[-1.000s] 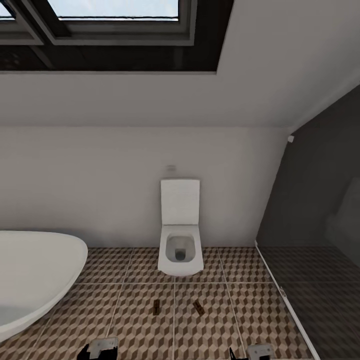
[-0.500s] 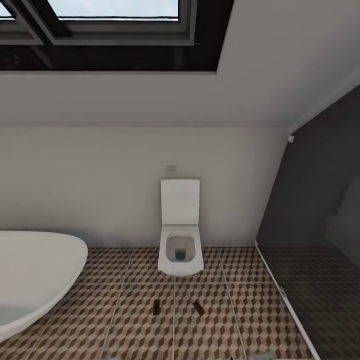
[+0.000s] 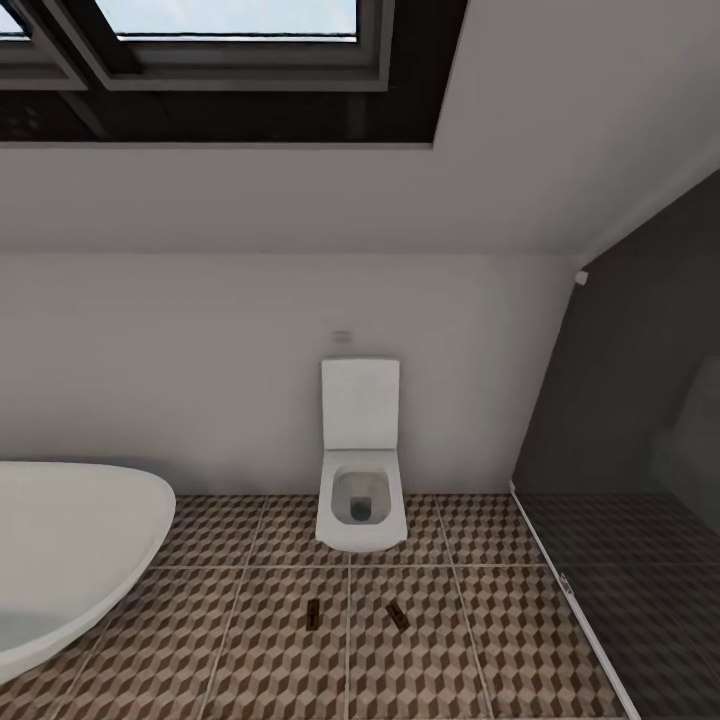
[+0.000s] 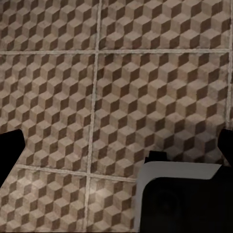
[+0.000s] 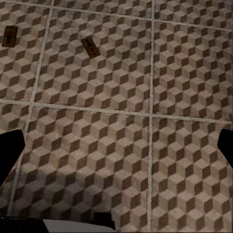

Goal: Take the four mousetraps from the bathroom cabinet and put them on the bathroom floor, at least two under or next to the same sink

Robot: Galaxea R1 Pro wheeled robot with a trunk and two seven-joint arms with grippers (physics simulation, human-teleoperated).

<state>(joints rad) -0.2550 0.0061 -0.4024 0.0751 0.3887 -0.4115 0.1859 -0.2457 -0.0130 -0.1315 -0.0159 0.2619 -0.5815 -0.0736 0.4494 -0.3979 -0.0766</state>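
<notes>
Left gripper (image 4: 116,145) first: its dark fingertips sit at the two edges of the left wrist view, spread wide, nothing between them but bathroom floor (image 4: 145,87), the cube-patterned tiles with pale grout. Over to the right gripper (image 5: 116,141), and it's the same story: fingertips far apart at the frame edges, nothing held, hanging above the tiles. Beyond it, two mousetraps lie flat on the floor: one mousetrap (image 5: 89,47) angled on its tile, the other mousetrap (image 5: 9,36) further off near the picture's edge. From the head camera, both traps show on the floor in front of the white toilet (image 3: 361,500), the left trap (image 3: 315,616) and the right trap (image 3: 398,615), near each other on either side of a grout line. A white bathtub (image 3: 70,550) curves in at the left, a dark glass panel (image 3: 620,420) stands at the right, and a skylight (image 3: 230,20) sits overhead.
</notes>
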